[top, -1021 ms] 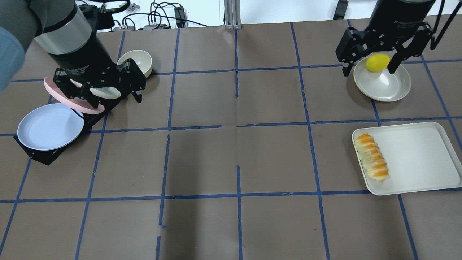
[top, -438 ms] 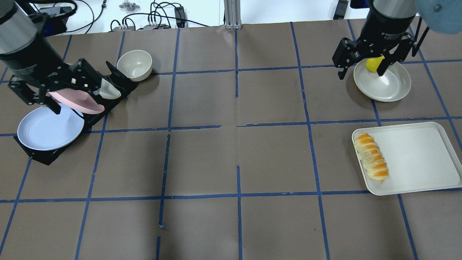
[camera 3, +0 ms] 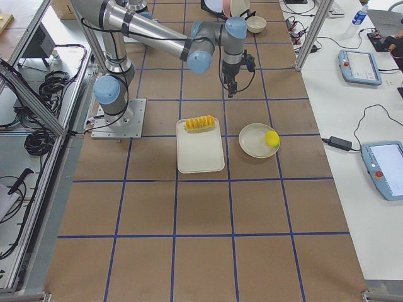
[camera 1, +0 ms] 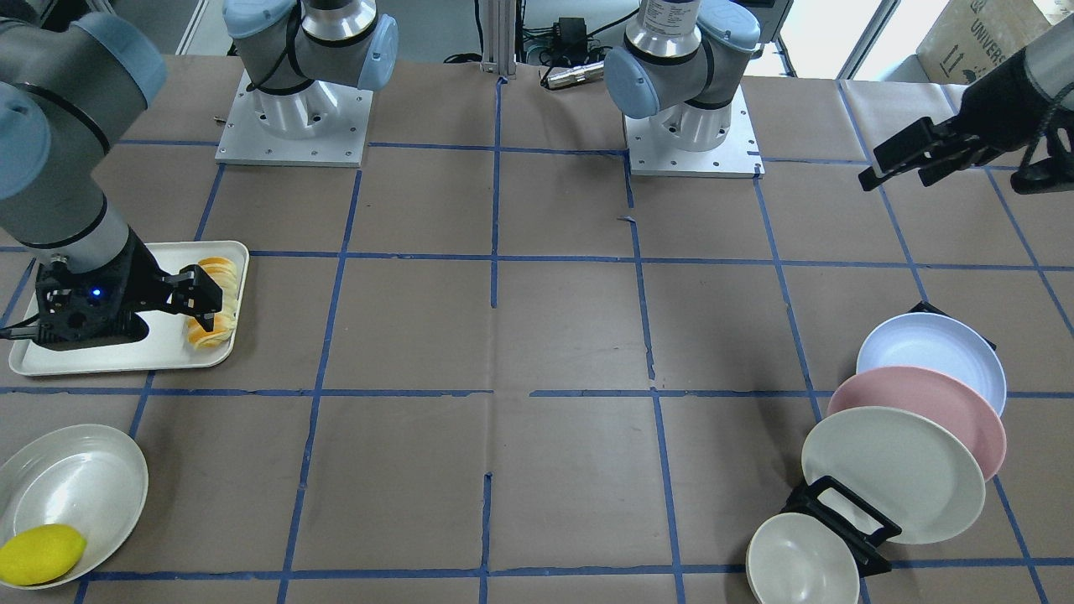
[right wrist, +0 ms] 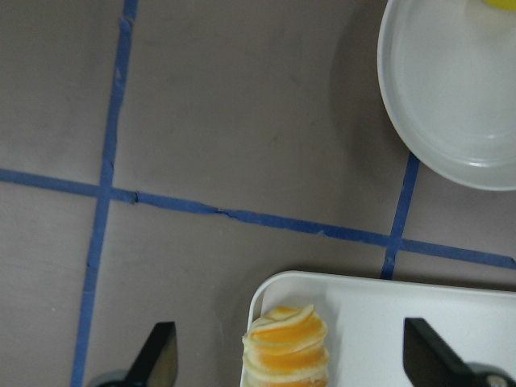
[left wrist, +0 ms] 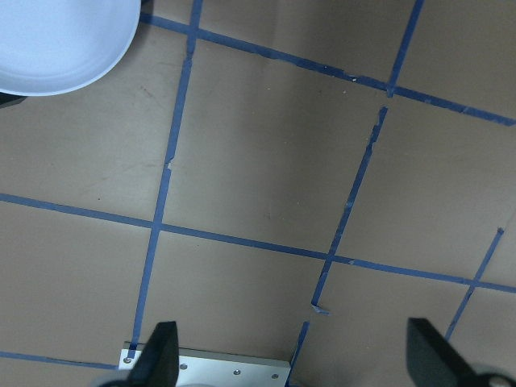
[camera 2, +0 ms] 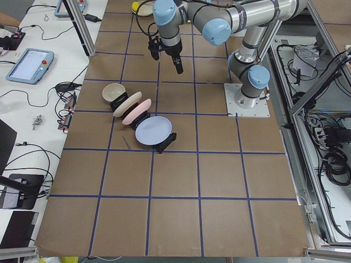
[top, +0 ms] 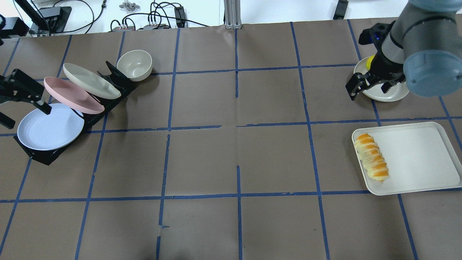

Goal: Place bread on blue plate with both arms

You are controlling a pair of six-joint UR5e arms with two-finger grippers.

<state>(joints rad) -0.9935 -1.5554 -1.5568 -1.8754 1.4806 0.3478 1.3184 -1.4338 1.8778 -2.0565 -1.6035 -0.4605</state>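
Note:
The bread [top: 371, 157] lies along the left edge of a white tray [top: 415, 159]; it also shows in the front view [camera 1: 214, 302] and at the bottom of the right wrist view [right wrist: 286, 347]. The blue plate [top: 50, 126] leans at the near end of a black rack, and its rim shows in the left wrist view [left wrist: 64, 40]. My left gripper [top: 23, 115] hangs open and empty at the table's left edge, above the blue plate's outer rim. My right gripper [top: 368, 90] is open and empty, high up between the lemon dish and the tray.
A pink plate [top: 72, 95] and a cream plate [top: 90, 85] lean in the same rack behind the blue one, with a cream bowl [top: 134, 65] beyond. A lemon [camera 1: 42, 554] sits in a cream dish [camera 1: 75, 478] behind the tray.
The left gripper swung left, off the rack's plates, out to the table's left edge. The right gripper moved off the lemon toward the tray. Both stayed open.

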